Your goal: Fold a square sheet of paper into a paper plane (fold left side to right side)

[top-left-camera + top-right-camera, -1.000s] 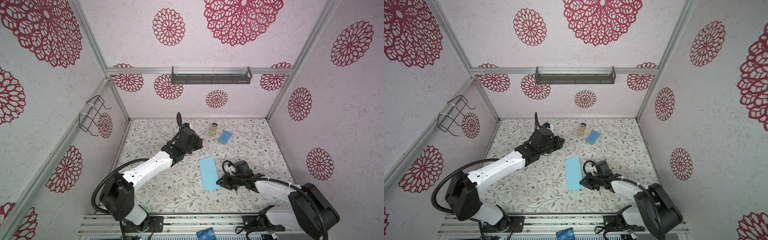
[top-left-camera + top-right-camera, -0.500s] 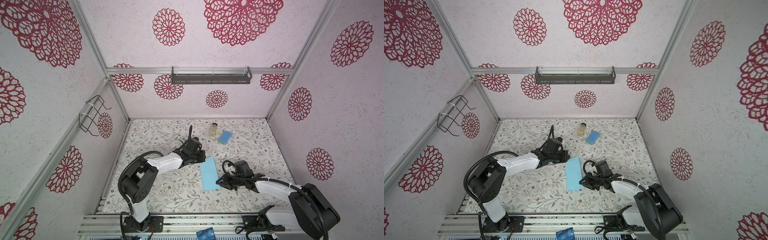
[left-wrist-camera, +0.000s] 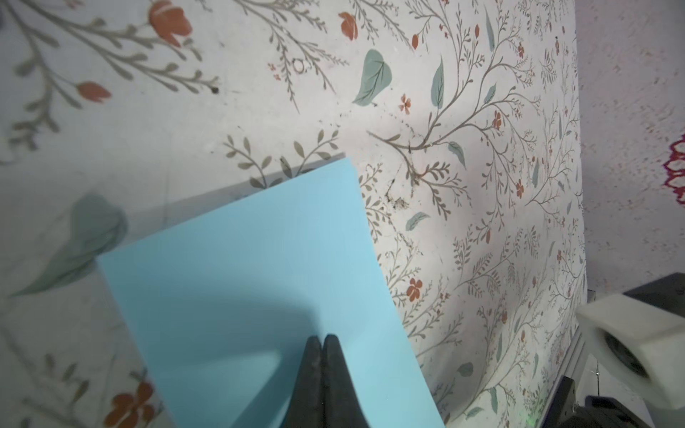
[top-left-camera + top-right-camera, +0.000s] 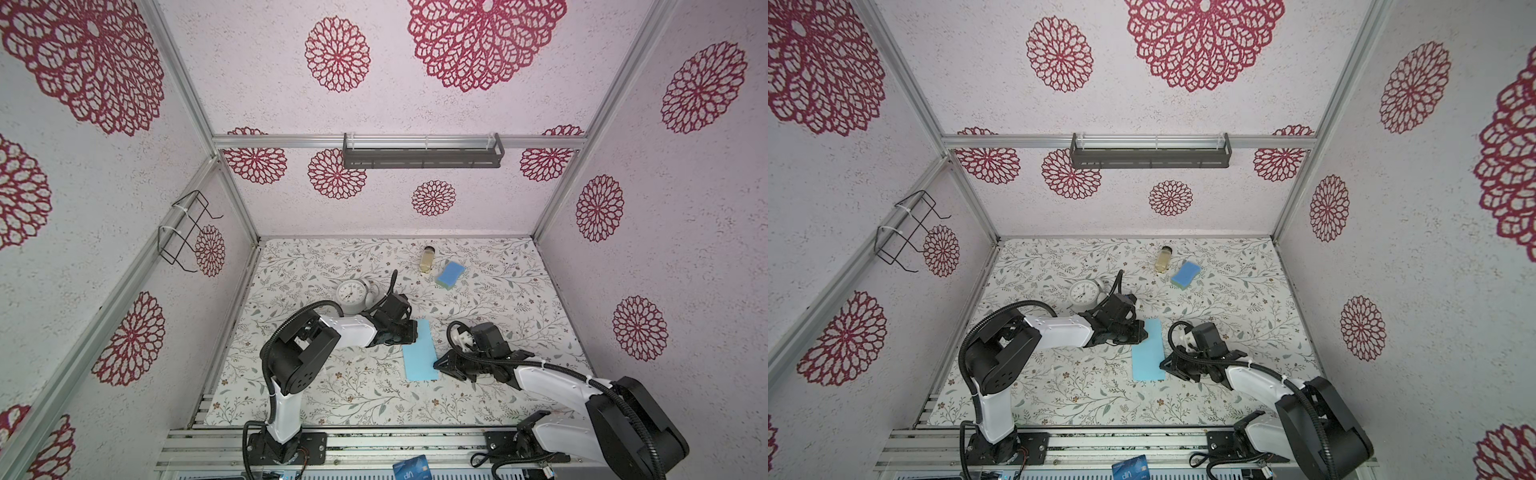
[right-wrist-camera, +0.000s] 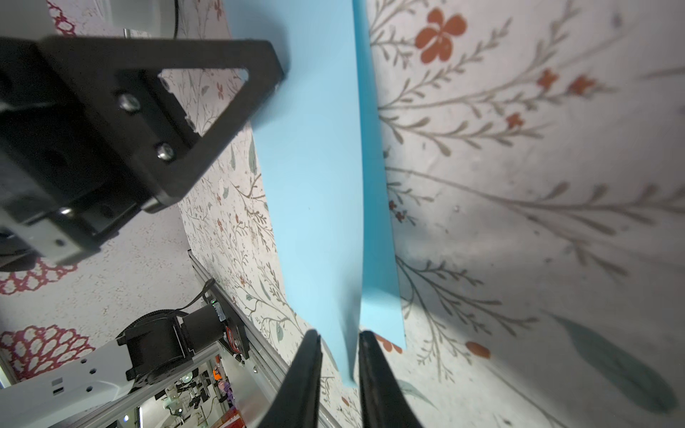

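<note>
— Two grippers: states?
— Closed, left gripper is set on the square sheet of paper, mid-table; its raised edge is straddled narrowly by right gripper. Cropped card: "VIP".

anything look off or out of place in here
The folded square sheet of paper is not lying flat: near the right hand its upper layer lifts off the lower one. A dark blue card also sits off the mat, by the front rail.
</note>
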Robot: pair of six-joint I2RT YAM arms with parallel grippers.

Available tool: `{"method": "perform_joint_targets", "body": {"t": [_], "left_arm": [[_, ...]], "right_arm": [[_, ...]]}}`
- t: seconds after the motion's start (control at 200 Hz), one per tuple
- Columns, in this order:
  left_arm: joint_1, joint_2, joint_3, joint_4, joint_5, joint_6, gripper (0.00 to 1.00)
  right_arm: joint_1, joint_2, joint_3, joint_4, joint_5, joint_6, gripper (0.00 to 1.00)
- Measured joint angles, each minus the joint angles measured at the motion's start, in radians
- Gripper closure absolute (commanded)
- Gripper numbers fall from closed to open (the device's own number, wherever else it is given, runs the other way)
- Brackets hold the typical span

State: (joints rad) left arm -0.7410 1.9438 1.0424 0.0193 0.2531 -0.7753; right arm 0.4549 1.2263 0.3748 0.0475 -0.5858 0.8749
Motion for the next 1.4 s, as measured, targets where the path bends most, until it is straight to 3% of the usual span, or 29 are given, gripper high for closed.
{"method": "perform_joint_targets", "body": {"t": [0.32, 0.405, 0.761, 1.401], "left_arm": [[-0.004, 0.032, 0.000, 0.058, 0.003, 0.000, 1.00], [-0.005, 0.034, -0.002, 0.065, 0.003, 0.000, 1.00], [-0.009, 0.043, -0.006, 0.097, 0.003, 0.001, 1.00], [-0.029, 0.062, -0.003, 0.143, 0.004, 0.001, 1.00]], "right_arm": [[0.000, -0.036, -0.031, -0.004, 0.000, 0.009, 0.93], [0.000, -0.037, -0.034, -0.006, 0.000, 0.012, 1.00], [0.000, 0.009, -0.023, 0.027, -0.003, 0.033, 1.00], [0.002, 0.337, 0.145, 0.216, -0.025, 0.050, 1.00]]}}
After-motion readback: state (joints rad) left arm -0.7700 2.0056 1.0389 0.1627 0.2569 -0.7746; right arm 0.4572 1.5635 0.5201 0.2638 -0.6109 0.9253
